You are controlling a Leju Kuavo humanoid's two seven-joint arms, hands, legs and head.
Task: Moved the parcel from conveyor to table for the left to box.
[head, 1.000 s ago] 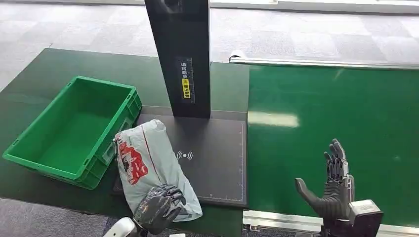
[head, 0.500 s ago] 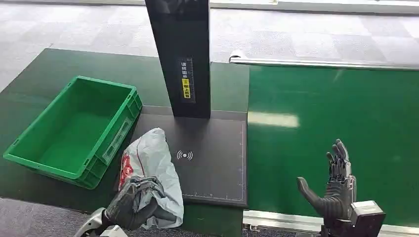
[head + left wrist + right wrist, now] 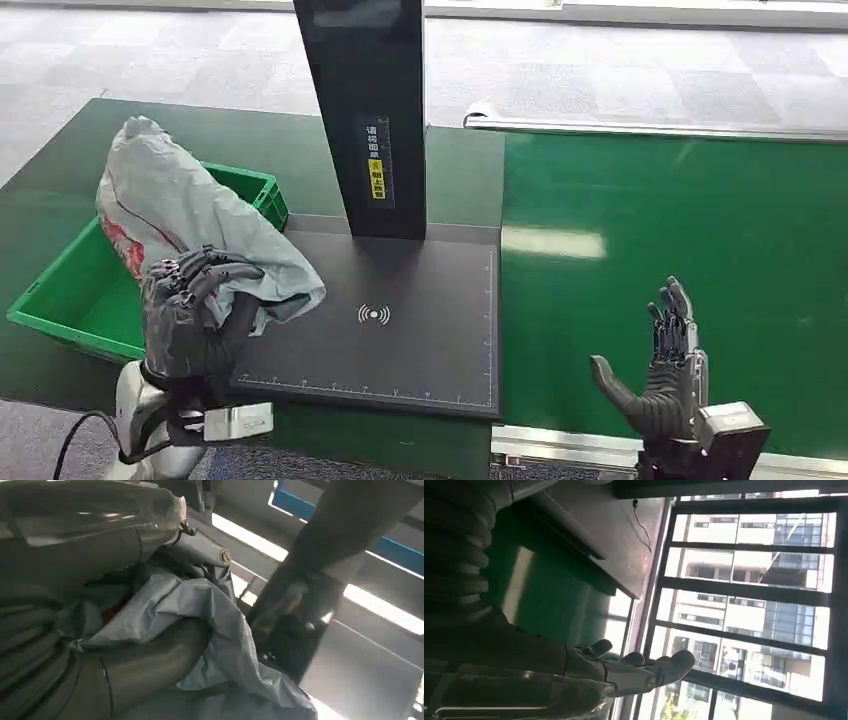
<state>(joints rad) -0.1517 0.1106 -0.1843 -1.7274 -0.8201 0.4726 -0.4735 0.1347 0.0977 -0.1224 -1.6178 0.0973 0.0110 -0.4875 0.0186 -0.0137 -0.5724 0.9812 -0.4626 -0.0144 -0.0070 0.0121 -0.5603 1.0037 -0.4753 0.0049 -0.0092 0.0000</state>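
At the far left, the green plastic crate (image 3: pixel 60 300) sits on the dark green tabletop (image 3: pixel 60 180), partly hidden by the soft grey plastic mailer parcel with red print (image 3: pixel 175 215), which hangs in the air over the crate's near-right part, its upper end tipped up and away from the robot. The left hand (image 3: pixel 195 310) is clenched around the parcel's lower end, fingers wrapped into the crumpled film; the left wrist view shows the grey film (image 3: pixel 215 630) bunched between the thumb and the fingers. To the right of it lies the flat black scanner pad with a white wireless symbol (image 3: pixel 400 320), and the tall black post (image 3: pixel 365 110) rises from its far edge. Further right runs the bright green conveyor belt (image 3: pixel 680 230), above which the right hand (image 3: pixel 665 375) stands released, fingers spread and upright, holding nothing. Judging from this, the transfer from conveyor to tabletop is done and the boxing step is in progress: the parcel is lifted but not yet inside the crate. What remains is to lower it into the crate and let go.
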